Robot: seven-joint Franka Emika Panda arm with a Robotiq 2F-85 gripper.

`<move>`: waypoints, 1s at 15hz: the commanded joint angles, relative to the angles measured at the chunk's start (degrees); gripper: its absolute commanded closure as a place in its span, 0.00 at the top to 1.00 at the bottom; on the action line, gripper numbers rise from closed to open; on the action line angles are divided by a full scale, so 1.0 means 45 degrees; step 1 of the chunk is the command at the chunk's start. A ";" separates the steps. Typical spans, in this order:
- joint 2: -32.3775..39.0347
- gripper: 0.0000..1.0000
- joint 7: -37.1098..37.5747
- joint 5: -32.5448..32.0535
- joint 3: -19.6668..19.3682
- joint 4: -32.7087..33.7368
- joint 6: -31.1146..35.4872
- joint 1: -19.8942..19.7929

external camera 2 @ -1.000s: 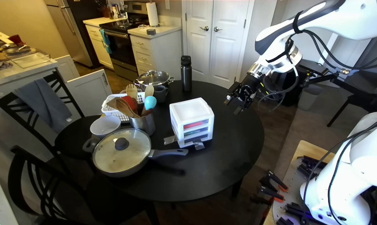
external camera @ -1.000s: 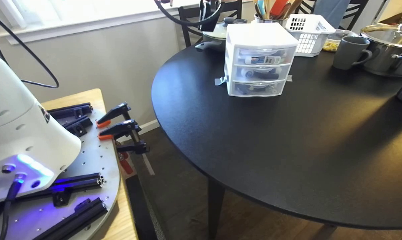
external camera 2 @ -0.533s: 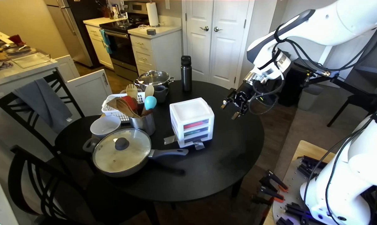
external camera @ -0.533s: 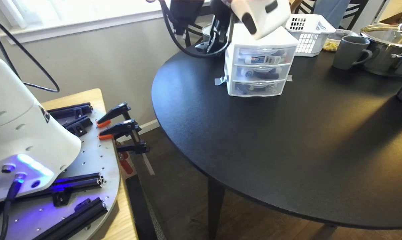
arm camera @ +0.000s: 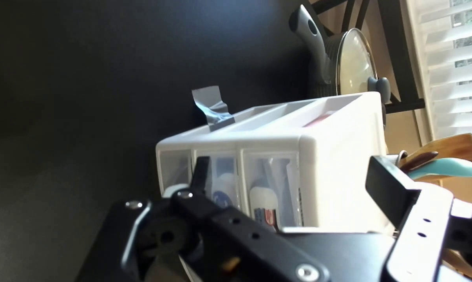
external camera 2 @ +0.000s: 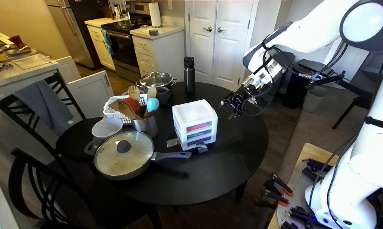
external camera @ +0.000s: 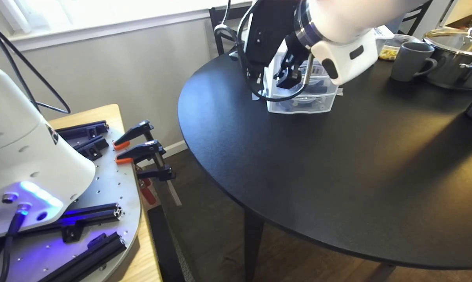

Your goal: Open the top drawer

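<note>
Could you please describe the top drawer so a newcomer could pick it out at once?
On the rounded black table stands a white three-drawer organiser. Its top drawer has a clear front showing a white item with red and blue markings, and it alone of the three sits directly beneath the organiser's top.

Window — bright, grey wall, white doors

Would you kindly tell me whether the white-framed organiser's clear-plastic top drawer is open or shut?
Shut: in the wrist view, the visible part of the clear-plastic top drawer sits flush within its white plastic frame.
</note>
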 commanded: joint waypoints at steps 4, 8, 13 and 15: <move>0.1100 1.00 -0.1612 0.1003 0.0257 0.1285 0.0257 -0.0924; 0.1958 1.00 -0.1424 0.2103 0.0366 0.1745 0.0726 -0.1134; 0.2444 1.00 -0.1549 0.3131 0.0608 0.2123 0.0345 -0.1179; 0.2493 1.00 -0.1618 0.3324 0.0669 0.2224 0.0221 -0.1169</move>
